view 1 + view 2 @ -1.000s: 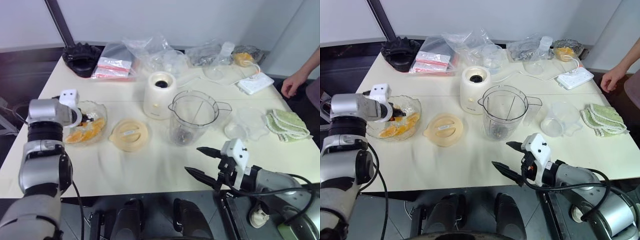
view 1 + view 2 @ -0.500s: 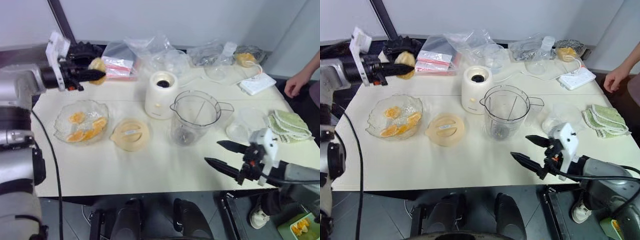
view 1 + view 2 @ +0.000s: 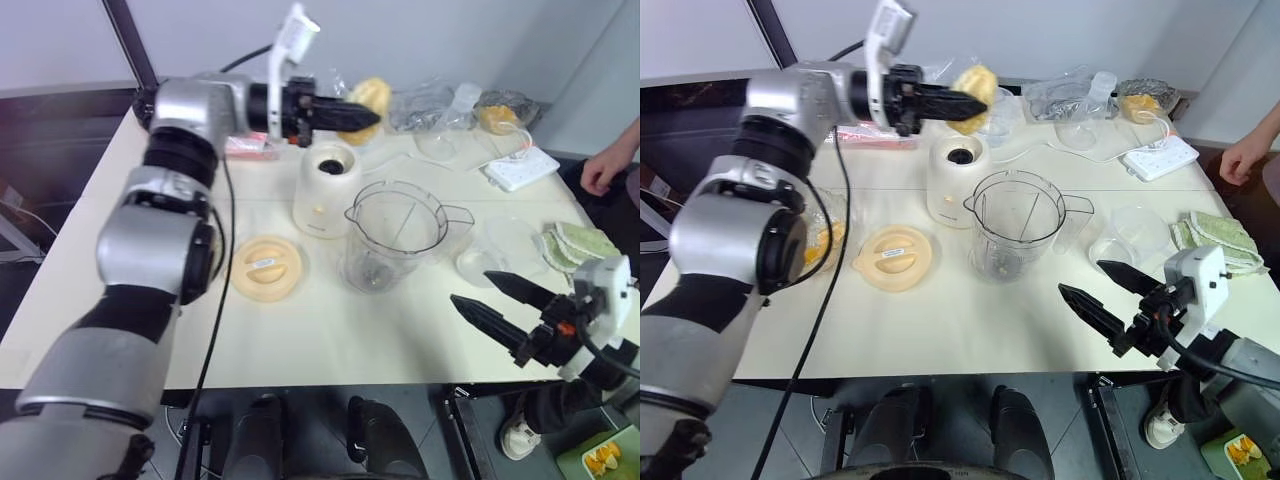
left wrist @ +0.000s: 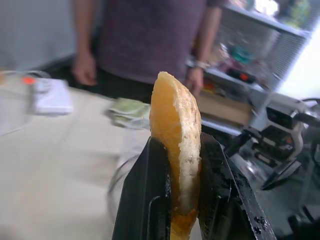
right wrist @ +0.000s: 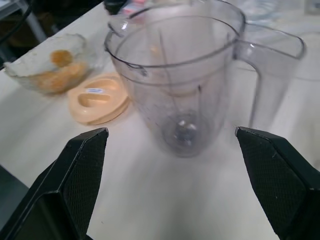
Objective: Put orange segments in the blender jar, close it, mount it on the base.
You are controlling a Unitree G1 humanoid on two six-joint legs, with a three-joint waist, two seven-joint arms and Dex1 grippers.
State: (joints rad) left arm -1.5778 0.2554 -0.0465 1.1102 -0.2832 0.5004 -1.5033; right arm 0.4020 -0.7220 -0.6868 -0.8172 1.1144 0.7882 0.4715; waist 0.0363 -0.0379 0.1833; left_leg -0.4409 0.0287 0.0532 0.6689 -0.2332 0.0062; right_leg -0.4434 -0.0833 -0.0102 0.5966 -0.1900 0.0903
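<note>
while your left gripper (image 3: 365, 114) sits at the upper middle of the head frame, clamped on one glossy orange-yellow citrus segment (image 3: 368, 98), it's above the squat cream-white blender base (image 3: 324, 190). the tall clear plastic blender jar (image 3: 394, 240) stands at frame centre, just right of the base, uncovered. the flat round cream-yellow lid (image 3: 266, 267) lies to the jar's left. your right gripper (image 3: 487, 300) is at lower right, fingers spread wide, holding nothing. more segments sit in the clear glass bowl (image 5: 45, 67).
</note>
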